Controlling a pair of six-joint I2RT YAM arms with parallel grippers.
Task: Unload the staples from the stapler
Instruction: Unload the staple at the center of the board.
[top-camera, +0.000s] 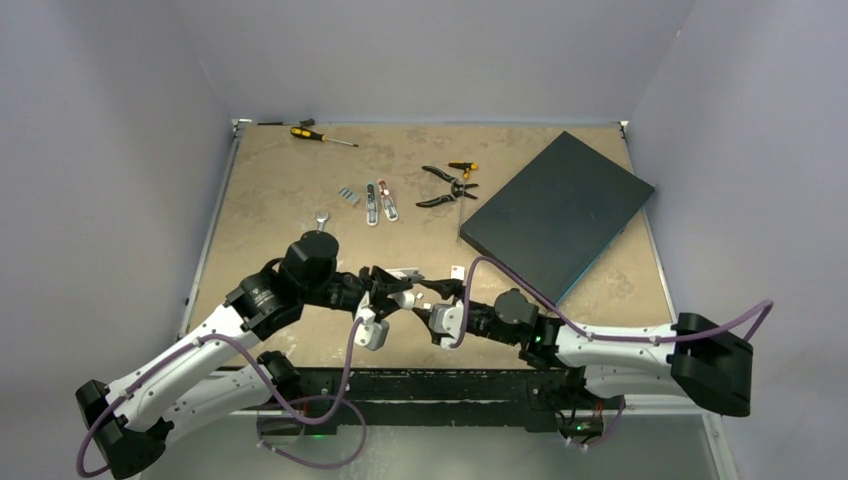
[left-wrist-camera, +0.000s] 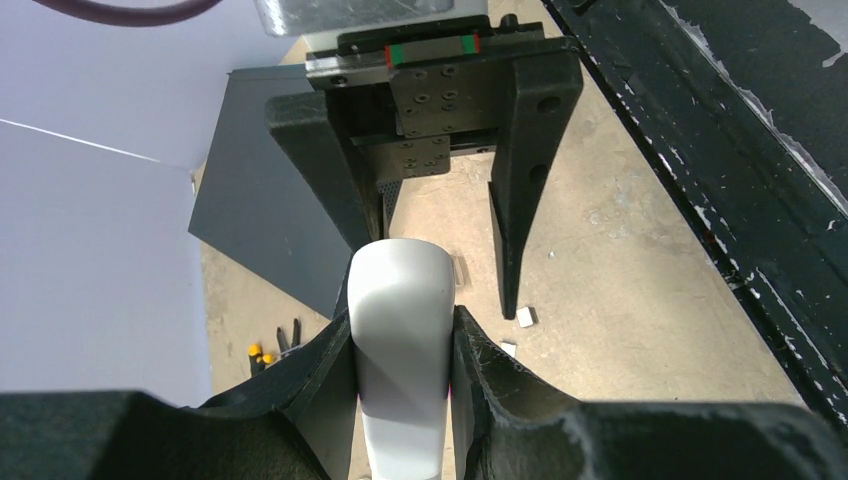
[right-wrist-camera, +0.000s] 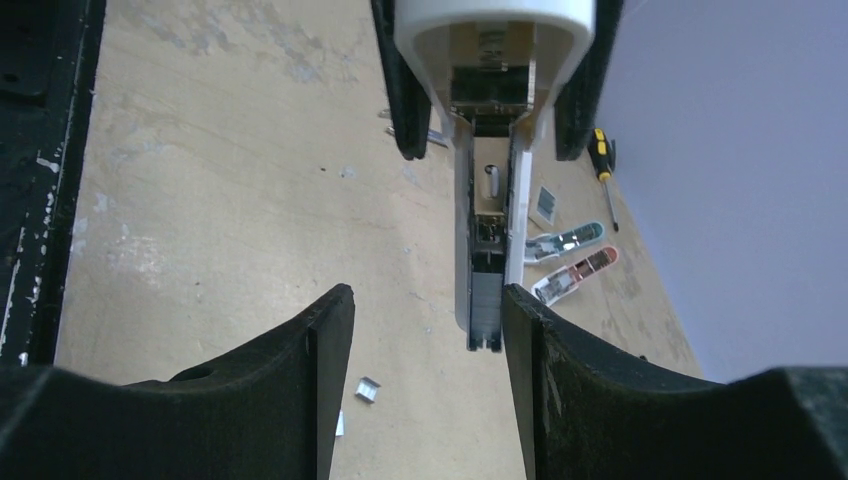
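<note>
Right wrist: right gripper (right-wrist-camera: 425, 295), open, has staples (right-wrist-camera: 485, 305) beside its three-o'clock finger. Left gripper (left-wrist-camera: 403, 312) clamps the stapler (right-wrist-camera: 495, 25). Strip seems light, brittle: pinch its sides.

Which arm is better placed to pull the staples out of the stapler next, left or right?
Right. The left gripper is shut on the white stapler, steadying it. The right gripper is open, its jaws flanking the stapler's open end, where the grey staples show.
</note>
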